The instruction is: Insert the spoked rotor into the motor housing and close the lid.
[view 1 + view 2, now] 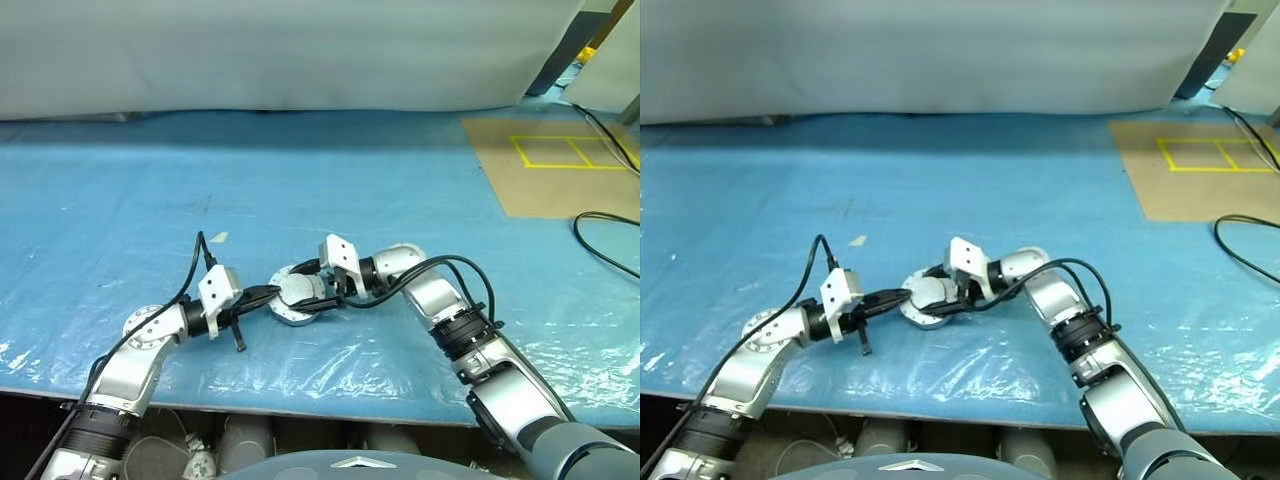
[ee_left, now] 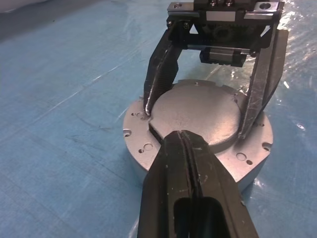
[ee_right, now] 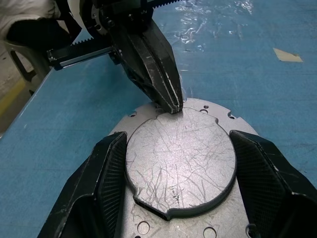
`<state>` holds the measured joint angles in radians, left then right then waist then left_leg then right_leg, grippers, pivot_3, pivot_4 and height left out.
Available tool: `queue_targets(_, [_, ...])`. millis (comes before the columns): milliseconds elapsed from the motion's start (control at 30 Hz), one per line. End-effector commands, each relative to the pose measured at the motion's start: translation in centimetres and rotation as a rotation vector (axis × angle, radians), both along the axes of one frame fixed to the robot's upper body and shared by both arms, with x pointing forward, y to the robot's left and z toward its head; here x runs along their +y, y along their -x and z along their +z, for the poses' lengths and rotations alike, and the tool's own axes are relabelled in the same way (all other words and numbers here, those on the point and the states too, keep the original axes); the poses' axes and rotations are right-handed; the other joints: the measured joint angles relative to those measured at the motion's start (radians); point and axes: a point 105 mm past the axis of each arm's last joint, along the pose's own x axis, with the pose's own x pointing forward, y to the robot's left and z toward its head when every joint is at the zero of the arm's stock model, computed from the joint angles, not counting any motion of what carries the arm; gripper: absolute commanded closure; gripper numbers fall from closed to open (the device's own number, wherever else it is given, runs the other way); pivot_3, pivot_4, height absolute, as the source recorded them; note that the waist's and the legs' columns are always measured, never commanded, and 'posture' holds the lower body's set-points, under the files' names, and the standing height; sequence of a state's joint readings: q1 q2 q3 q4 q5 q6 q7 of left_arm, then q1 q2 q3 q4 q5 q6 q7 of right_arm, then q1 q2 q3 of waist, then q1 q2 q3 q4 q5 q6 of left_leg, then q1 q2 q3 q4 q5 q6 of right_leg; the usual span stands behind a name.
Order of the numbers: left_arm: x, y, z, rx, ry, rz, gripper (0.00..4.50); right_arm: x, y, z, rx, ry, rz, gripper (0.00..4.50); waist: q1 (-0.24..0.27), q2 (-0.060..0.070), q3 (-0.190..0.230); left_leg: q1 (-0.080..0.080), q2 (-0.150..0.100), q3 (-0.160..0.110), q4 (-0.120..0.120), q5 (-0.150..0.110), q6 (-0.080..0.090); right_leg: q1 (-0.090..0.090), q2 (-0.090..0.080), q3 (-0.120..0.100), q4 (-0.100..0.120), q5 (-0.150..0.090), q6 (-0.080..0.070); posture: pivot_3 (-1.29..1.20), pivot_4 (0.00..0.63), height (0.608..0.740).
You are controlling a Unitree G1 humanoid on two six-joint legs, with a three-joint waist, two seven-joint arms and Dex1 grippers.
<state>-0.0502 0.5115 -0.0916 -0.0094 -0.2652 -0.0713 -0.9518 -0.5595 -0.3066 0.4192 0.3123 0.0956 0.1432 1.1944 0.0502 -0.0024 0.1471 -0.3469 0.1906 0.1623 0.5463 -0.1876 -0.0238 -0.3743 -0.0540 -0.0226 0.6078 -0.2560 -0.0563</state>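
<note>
Closed left claw (image 2: pixel 185 144) touches the lid (image 3: pixel 181 161), gripped by right claw (image 3: pixel 181 168).

The table (image 1: pixel 120 200) is covered edge to edge by a blue sheet (image 1: pixel 380 190) with a glossy, wrinkled clear film, most creased along the near edge at six o'clock. Near the middle of that near half the motor housing (image 2: pixel 141 134) rests flat on the sheet, with the lid (image 3: pixel 181 158) seated on it, plain grey face up. At two o'clock a brown cardboard panel (image 1: pixel 520 180) marked with yellow tape rectangles lies on the sheet. A black cable (image 1: pixel 600 225) loops over the sheet at three o'clock. A small pale scrap (image 1: pixel 218 237) lies at ten o'clock from the housing.
</note>
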Motion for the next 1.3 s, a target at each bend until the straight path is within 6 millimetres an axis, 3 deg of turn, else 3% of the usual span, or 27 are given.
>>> queue_targets(33, [0.8, -0.1, 0.4, -0.020, -0.011, 0.007, 4.50, -2.2, 0.9, -3.9, 0.128, 0.125, -0.064, 1.58, 0.002, 0.000, 0.000, 0.000, 0.000, 0.000, 0.000, 0.000, 0.000, 0.000, 0.000, 0.000, 0.000, 0.000, 0.000, 0.00, 0.150, 0.740])
queue_targets(233, [0.6, 0.6, -1.2, 0.011, -0.077, -0.042, 4.50, -2.3, 0.9, -3.8, 0.131, 0.122, -0.081, 1.58, 0.008, 0.000, 0.000, -0.001, 0.000, 0.000, 0.000, 0.000, 0.000, -0.001, 0.000, 0.000, -0.001, 0.000, 0.000, 0.00, 0.150, 0.740])
queue_targets(533, [-0.7, 0.6, -1.4, 0.007, -0.072, -0.082, 4.50, -2.2, 1.0, -3.7, 0.136, 0.120, -0.085, 1.58, 0.019, 0.000, 0.000, 0.001, 0.000, 0.000, -0.001, 0.000, 0.000, 0.000, 0.000, 0.000, -0.001, 0.000, 0.000, 0.00, 0.150, 0.740])
queue_targets(800, [-0.5, 1.1, -2.2, 0.007, -0.118, -0.103, 4.50, -2.2, 1.0, -3.6, 0.121, 0.112, -0.080, 1.58, 0.020, 0.001, -0.001, 0.001, 0.000, 0.000, -0.002, 0.000, 0.000, 0.000, -0.001, 0.000, -0.002, 0.000, 0.000, 0.00, 0.150, 0.740])
queue_targets(833, [-0.5, 1.1, -2.2, 0.006, -0.119, -0.102, 4.50, -2.1, 1.0, -3.5, 0.121, 0.102, -0.079, 0.85, 0.020, 0.001, -0.001, 0.001, 0.000, 0.000, -0.003, 0.000, 0.000, 0.000, -0.001, 0.000, -0.002, 0.000, 0.001, 0.00, 0.150, 0.740])
queue_targets(933, [-0.6, 1.2, -2.1, 0.006, -0.114, -0.106, 4.50, -2.1, 0.9, -3.2, 0.125, 0.091, -0.082, 0.04, 0.020, 0.001, -0.002, 0.001, 0.000, 0.000, -0.003, 0.000, 0.000, 0.000, -0.001, 0.000, -0.002, -0.001, 0.001, 0.00, 0.150, 0.740])
queue_targets(1300, [-0.5, 0.8, -2.0, 0.000, -0.109, -0.103, 4.50, -3.2, 0.3, 1.1, 0.041, -0.023, -0.080, 0.04, 0.023, 0.002, -0.002, -0.003, -0.001, 0.001, -0.004, 0.000, 0.000, -0.003, -0.001, 0.000, -0.003, -0.001, 0.001, 0.00, 0.150, 0.740])
